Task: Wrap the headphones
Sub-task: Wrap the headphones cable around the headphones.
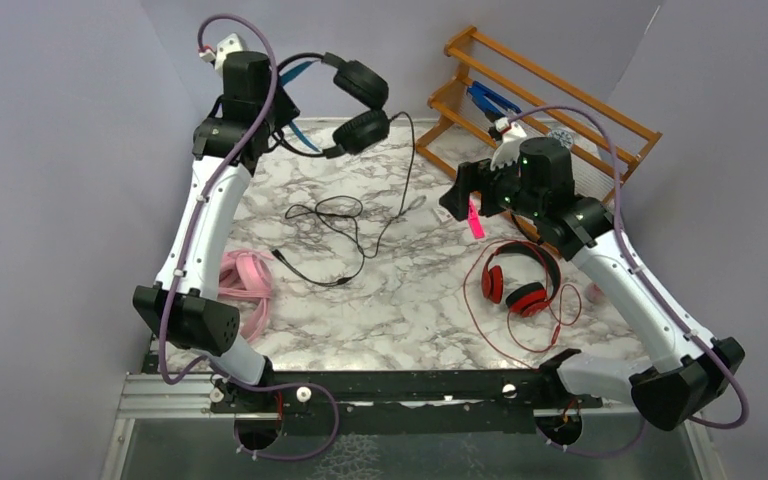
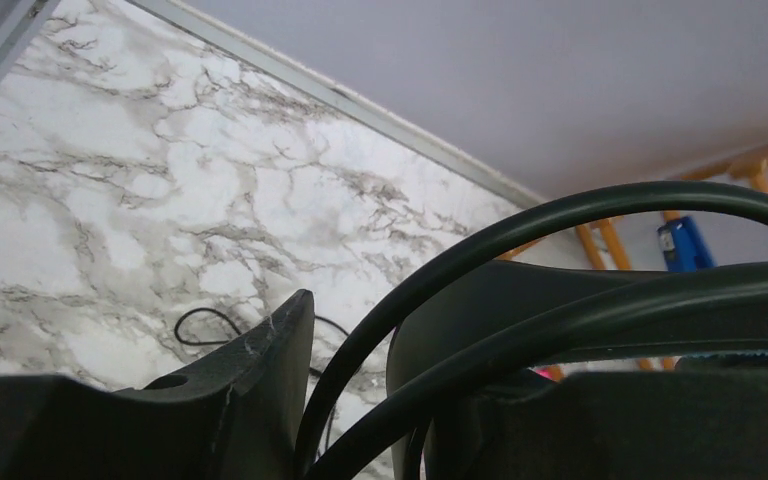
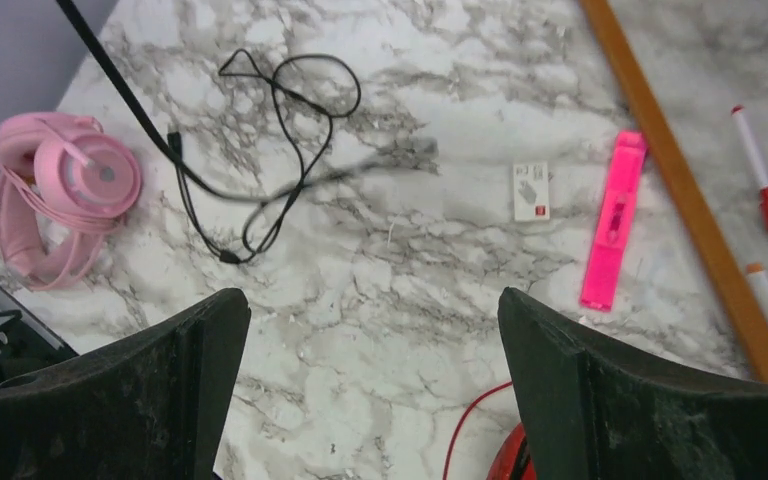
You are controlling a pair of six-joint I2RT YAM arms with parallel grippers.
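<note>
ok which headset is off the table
The black headset with the blue band, held up far left in the left fingers. The pink headset and the red headset lie on the table.

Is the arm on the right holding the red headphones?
No: the right gripper hangs open and empty, while the red headphones lie on the marble table.
</note>
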